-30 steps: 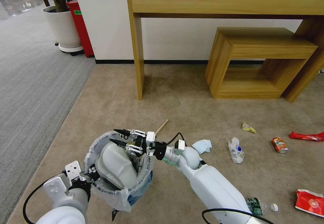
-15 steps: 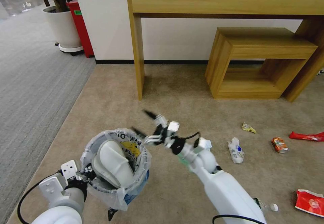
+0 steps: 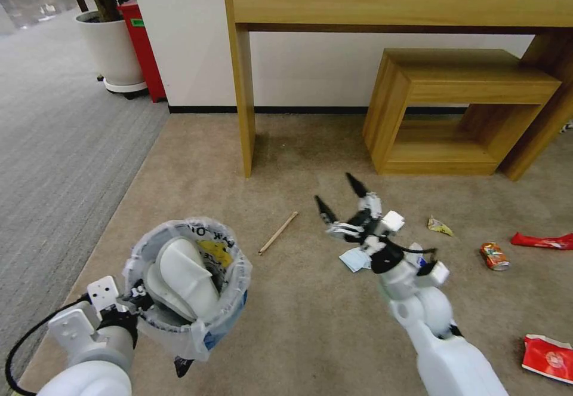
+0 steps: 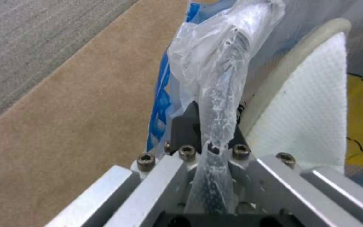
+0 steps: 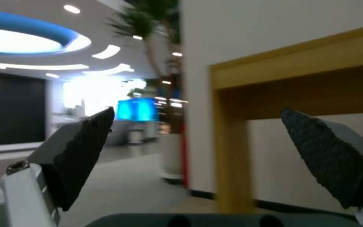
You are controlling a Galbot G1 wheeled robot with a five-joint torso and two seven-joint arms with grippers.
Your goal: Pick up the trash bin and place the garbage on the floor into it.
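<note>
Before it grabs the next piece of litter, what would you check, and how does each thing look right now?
1. Left gripper shut on the trash bin rim: ok.
2. Bin upright, mouth open: ok.
3. Room left in bin: cannot tell; a white slipper takes up much of it.
4. Right gripper fingers open, holding nothing: ok.
5. Tissue pack close below the right gripper, lying free on the floor: ok.
6. Wooden stick clear of both arms: ok.
</note>
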